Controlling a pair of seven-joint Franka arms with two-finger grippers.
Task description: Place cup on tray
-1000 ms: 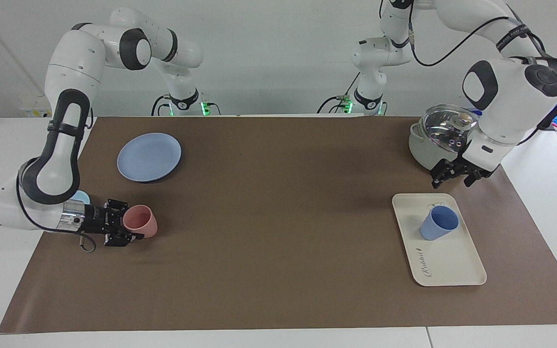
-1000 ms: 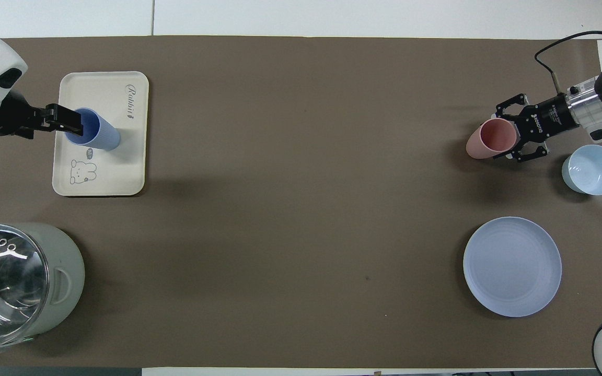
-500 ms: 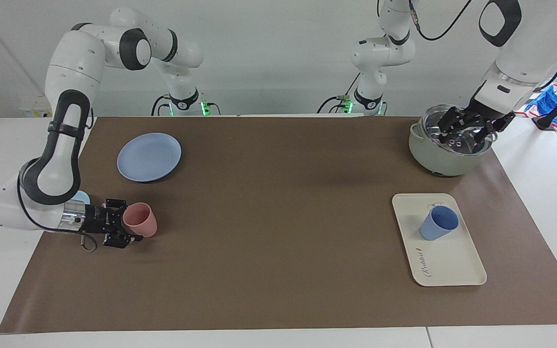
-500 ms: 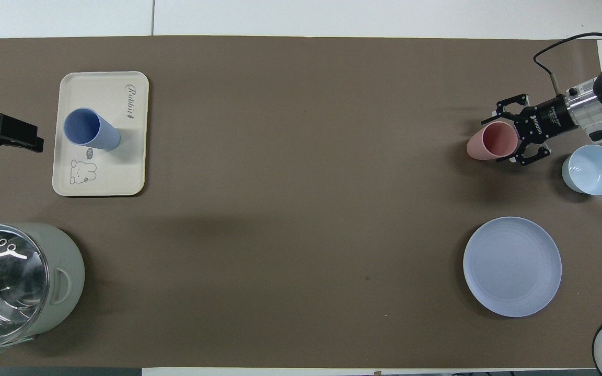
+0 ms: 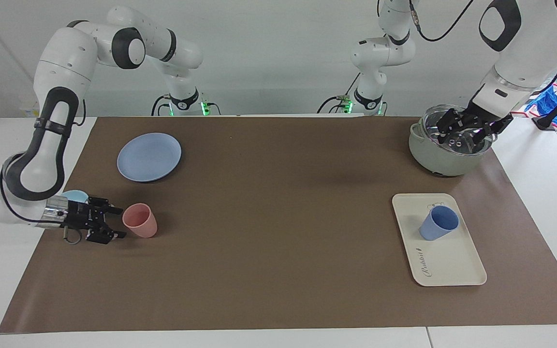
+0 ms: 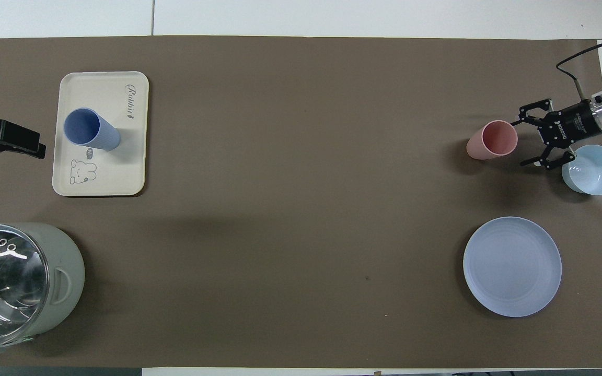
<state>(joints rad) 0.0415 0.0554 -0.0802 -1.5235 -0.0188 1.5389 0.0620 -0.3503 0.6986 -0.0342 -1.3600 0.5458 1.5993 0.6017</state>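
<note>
**A:** On the tray (image 5: 445,263), toward the left arm's end of the desk (image 5: 278,241), the cup (image 5: 438,223) is sitting upright with its mouth up, between the rabbit drawing and the "Rabbit" script. Nothing is touching it.

**B:** Yep. The left tool (image 5: 463,129) is hanging up in the air in front of the grey pot (image 5: 445,152) with the glass lid, well apart from the cup. Its fingers are standing wide open, and it isn't carrying anything.

**A:** And the right tool (image 6: 535,136) is sitting low over the desk at the right arm's end, fingers spread wide and holding nothing. It's just beside the pink tumbler (image 6: 491,140), not touching it, and the light-blue bowl (image 6: 592,170) is right by it too.

**B:** The pink one is standing upright on the brown mat. The round blue plate (image 5: 149,157) is lying nearer to the robots than that tumbler.
</note>
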